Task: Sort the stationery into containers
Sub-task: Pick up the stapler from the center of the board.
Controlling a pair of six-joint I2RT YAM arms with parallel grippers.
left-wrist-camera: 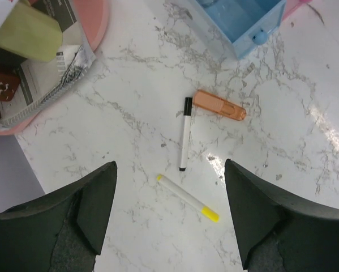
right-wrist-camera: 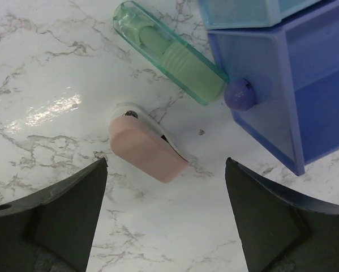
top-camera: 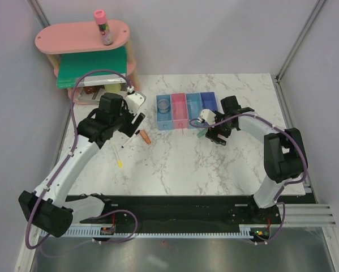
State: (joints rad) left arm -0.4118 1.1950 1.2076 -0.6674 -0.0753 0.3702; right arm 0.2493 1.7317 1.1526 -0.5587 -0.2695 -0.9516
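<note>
My left gripper [top-camera: 132,131] is open and empty above the table. In the left wrist view [left-wrist-camera: 169,209] the thin yellow-tipped stick [left-wrist-camera: 187,198] lies between its fingers. The black-and-white marker [left-wrist-camera: 185,134] and the orange-tipped piece [left-wrist-camera: 219,105] lie just beyond. My right gripper [top-camera: 213,135] is open and empty [right-wrist-camera: 166,215] just short of the pink mini stapler. The green correction tape lies against the darker blue bin [right-wrist-camera: 294,96]. The row of four bins [top-camera: 186,110] holds the clear round pot [top-camera: 164,105] in its leftmost bin. The pink-capped tube [top-camera: 103,26] stands on the shelf.
A pink oval two-tier shelf [top-camera: 61,38] stands at the back left with a big green book [top-camera: 93,67] on its lower tier. Papers and a notebook [left-wrist-camera: 39,79] lie on its base. Frame posts stand at the table's back corners.
</note>
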